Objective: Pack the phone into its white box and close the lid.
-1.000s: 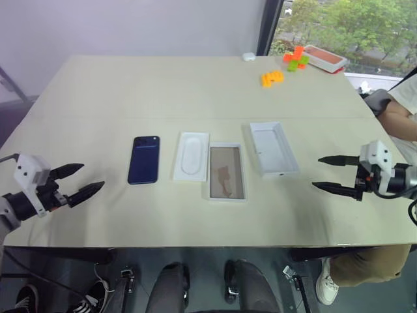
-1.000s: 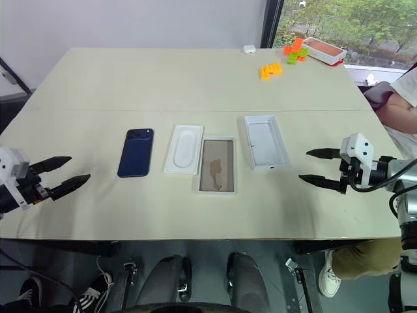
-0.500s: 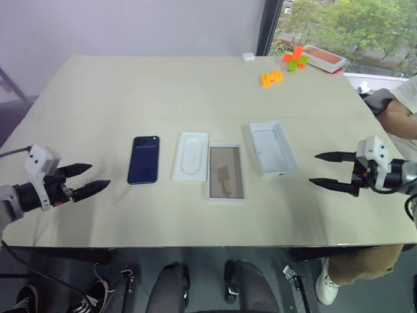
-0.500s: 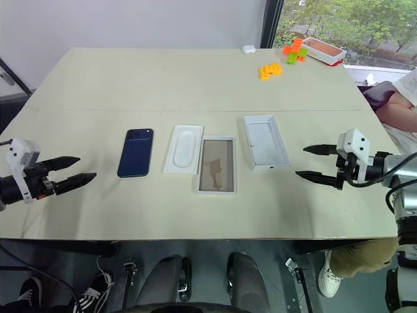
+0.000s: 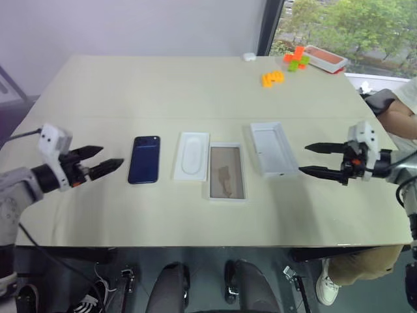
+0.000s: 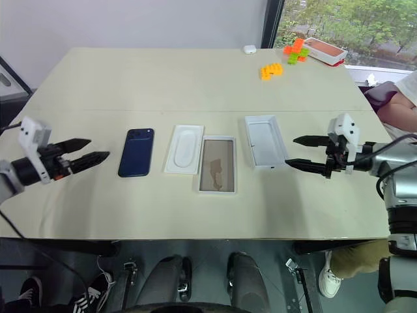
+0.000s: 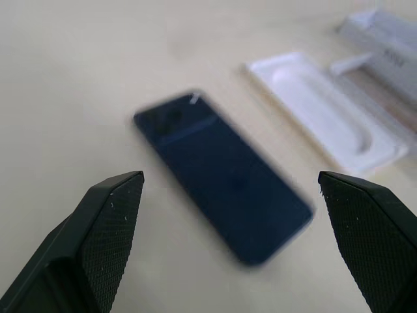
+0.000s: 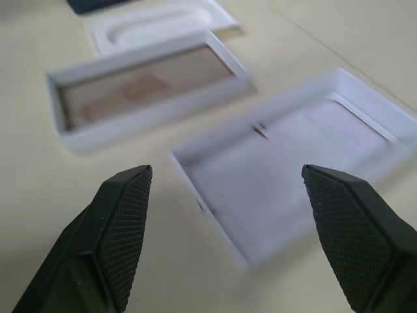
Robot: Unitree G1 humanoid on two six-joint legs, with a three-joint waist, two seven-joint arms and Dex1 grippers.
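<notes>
Across the pale table, four flat things lie in a row, none touching a gripper. At the far right a person's arm is cropped by the picture edge. Beyond, at the far corner, a red-rimmed tray and some orange and green blocks are too small to count surely.

Both arms have moved inward since a second ago: the left gripper, jaws spread wide and empty, now hangs just beside the phone, and the right gripper, also spread and empty, hovers by the lid's outer side.

One lid lies open side up, rightmost in the row, its printed top hidden. One white box with a tan floor sits left of it, close to one white insert, though whether they touch is unclear. One phone lies flat, leftmost; its edges are blurred in the left wrist view.
</notes>
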